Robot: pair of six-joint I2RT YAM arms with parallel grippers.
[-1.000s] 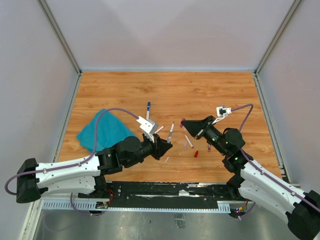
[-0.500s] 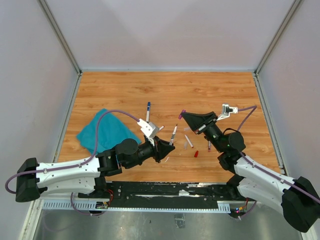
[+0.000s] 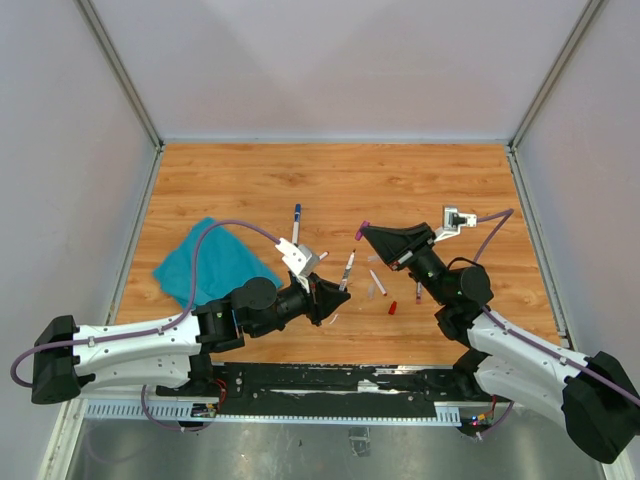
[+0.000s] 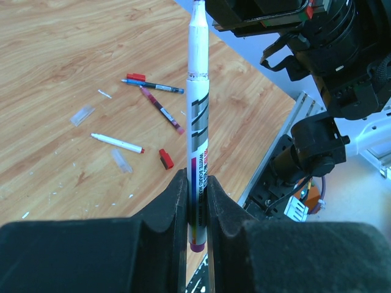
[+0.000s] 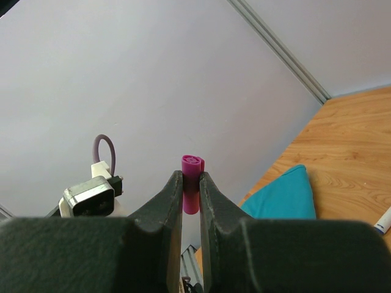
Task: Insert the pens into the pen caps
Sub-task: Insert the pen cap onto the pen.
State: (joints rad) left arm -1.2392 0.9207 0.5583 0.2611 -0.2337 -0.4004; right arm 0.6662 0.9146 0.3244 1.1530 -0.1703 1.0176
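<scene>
My left gripper (image 3: 337,290) is shut on a white marker pen (image 3: 346,269) with a purple end, held raised over the table. In the left wrist view that pen (image 4: 197,122) stands between the fingertips (image 4: 176,201), tip pointing away toward the right arm. My right gripper (image 3: 366,234) is shut on a magenta pen cap (image 3: 362,228), a short way up and right of the pen's tip. In the right wrist view the cap (image 5: 191,183) sits pinched at the jaw tips. Other pens (image 4: 116,142) (image 4: 161,108) (image 4: 153,86) and a red cap (image 4: 165,159) lie on the wood.
A teal cloth (image 3: 205,262) lies at the left of the table. A blue-capped pen (image 3: 296,218) lies behind the left gripper. Loose pens (image 3: 377,282) and a red cap (image 3: 392,308) lie between the arms. Clear caps (image 4: 82,114) (image 4: 121,160) lie near them.
The right gripper has swung up with the magenta cap. The left gripper has barely moved, still holding its pen.
</scene>
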